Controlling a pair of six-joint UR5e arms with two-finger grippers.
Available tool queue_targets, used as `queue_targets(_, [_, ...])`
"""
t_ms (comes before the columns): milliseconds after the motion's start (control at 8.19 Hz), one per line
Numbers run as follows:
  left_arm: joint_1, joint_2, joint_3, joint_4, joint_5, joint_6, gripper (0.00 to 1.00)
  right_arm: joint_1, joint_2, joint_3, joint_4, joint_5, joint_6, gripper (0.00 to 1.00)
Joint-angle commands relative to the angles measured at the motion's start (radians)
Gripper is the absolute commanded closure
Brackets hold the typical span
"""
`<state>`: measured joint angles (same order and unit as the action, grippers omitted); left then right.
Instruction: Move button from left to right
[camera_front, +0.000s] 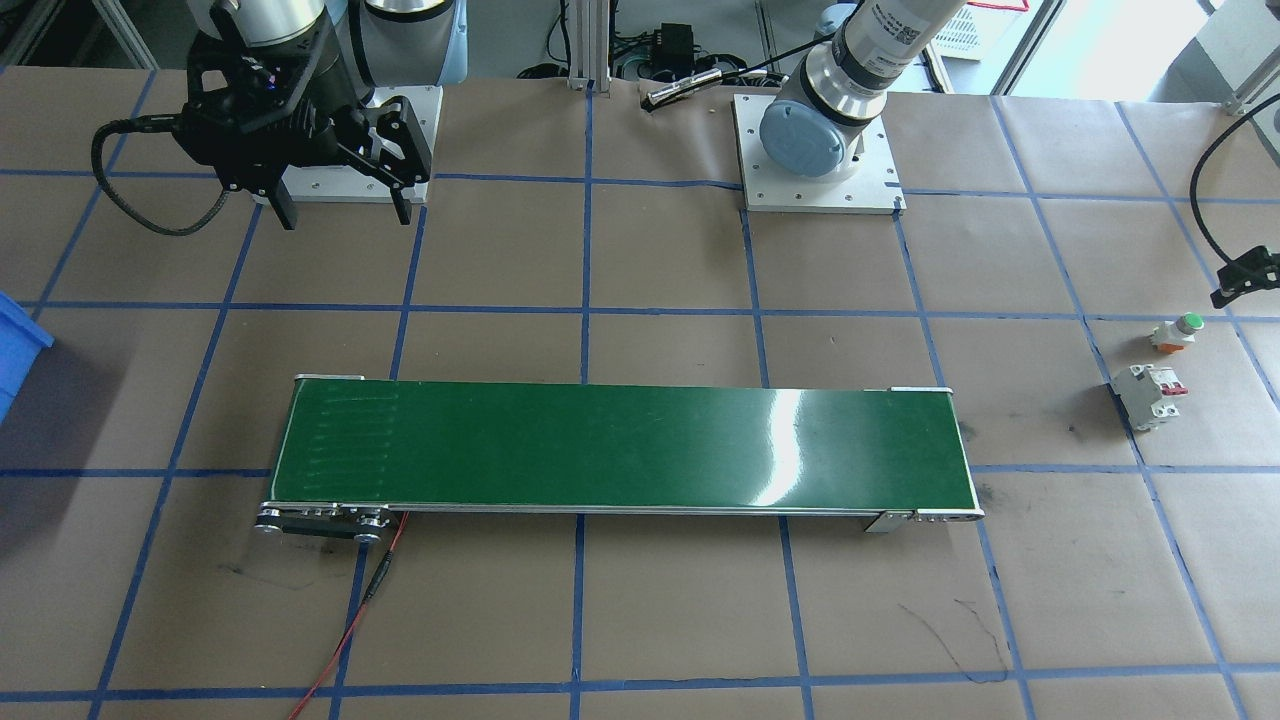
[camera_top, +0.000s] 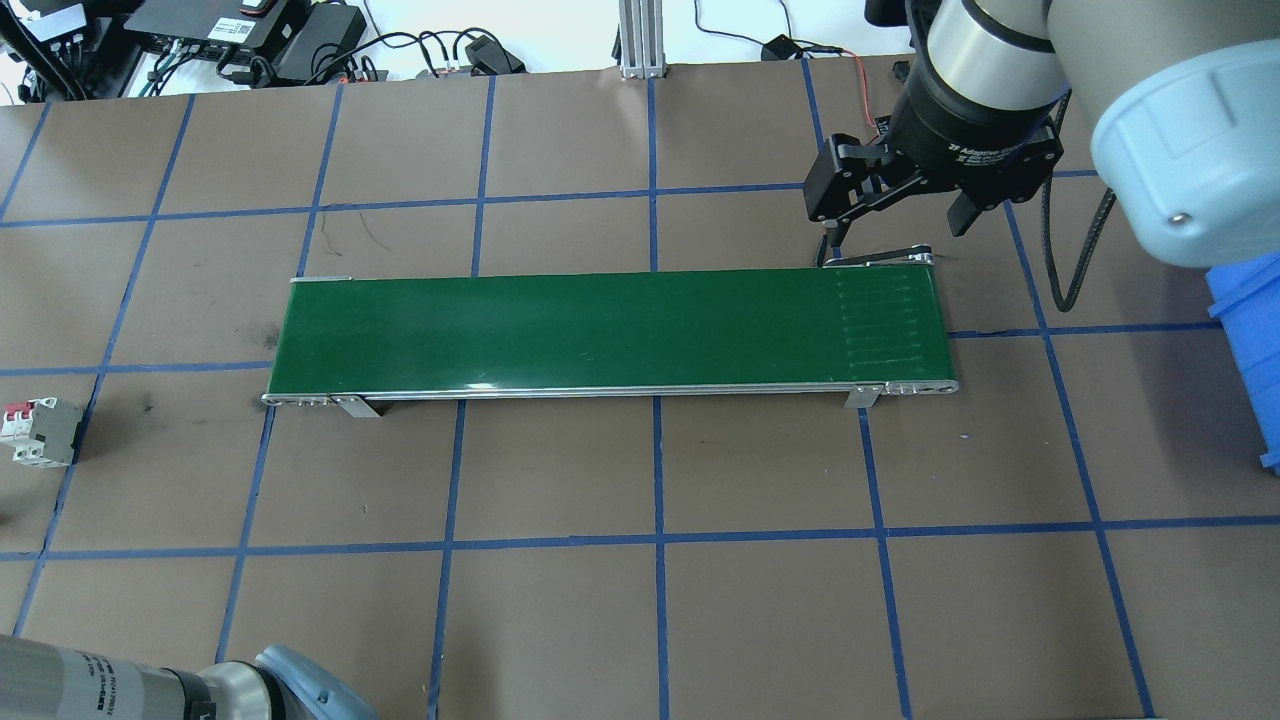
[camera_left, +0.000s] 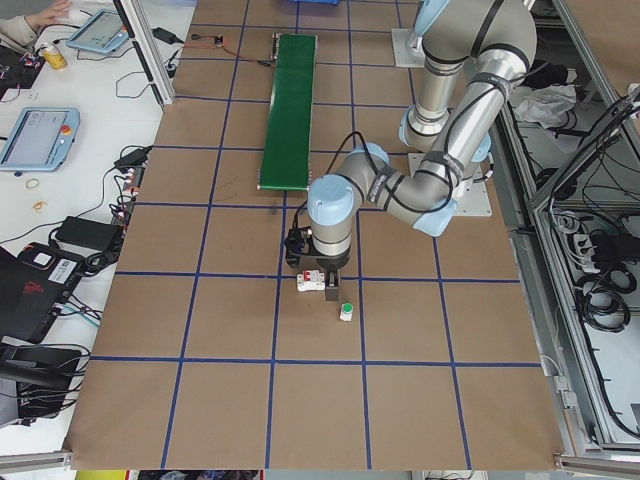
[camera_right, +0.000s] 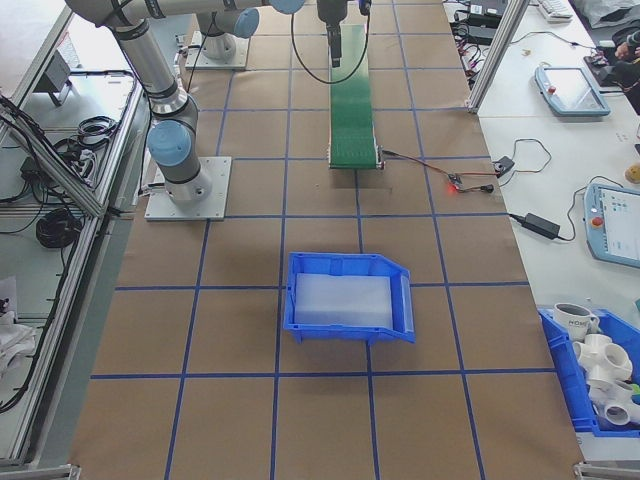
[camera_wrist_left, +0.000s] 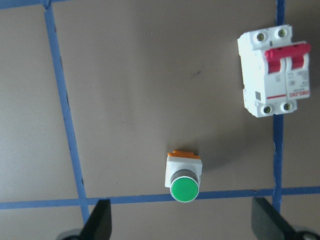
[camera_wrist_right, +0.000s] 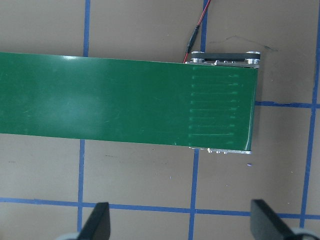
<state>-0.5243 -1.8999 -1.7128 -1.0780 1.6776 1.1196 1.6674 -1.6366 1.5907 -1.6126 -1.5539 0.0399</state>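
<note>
You're looking at a brown table (camera_top: 560, 620) gridded with blue tape (camera_top: 657, 480). Beside it runs a white bench (camera_left: 60, 200) with tablets (camera_left: 35, 135) and cables, and aluminium framing (camera_right: 490, 50) stands at the edges. Daylight glares off the green belt (camera_front: 620, 445).

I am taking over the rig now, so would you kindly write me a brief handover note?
Left claw: open, empty, hovering over the button.
Right claw: open, empty, above the right end of the conveyor belt.
Button lies on the table's left end beside the circuit breaker, apart from it.
Done: nothing gripped yet.
Left: grasp the button and carry it to the right side.
</note>
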Motion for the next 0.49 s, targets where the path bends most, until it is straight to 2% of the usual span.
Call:
queue_targets(0, [0.012, -0.071, -0.028, 0.056, 0.005, 0.022, 0.0, 0.0, 0.0, 0.0, 0.002, 0.001, 0.0, 0.0])
queue_targets(366, [0.01, -0.122, -0.028, 0.079, 0.007, 0.026, 0.0, 0.0, 0.0, 0.0, 0.002, 0.002, 0.001, 0.0])
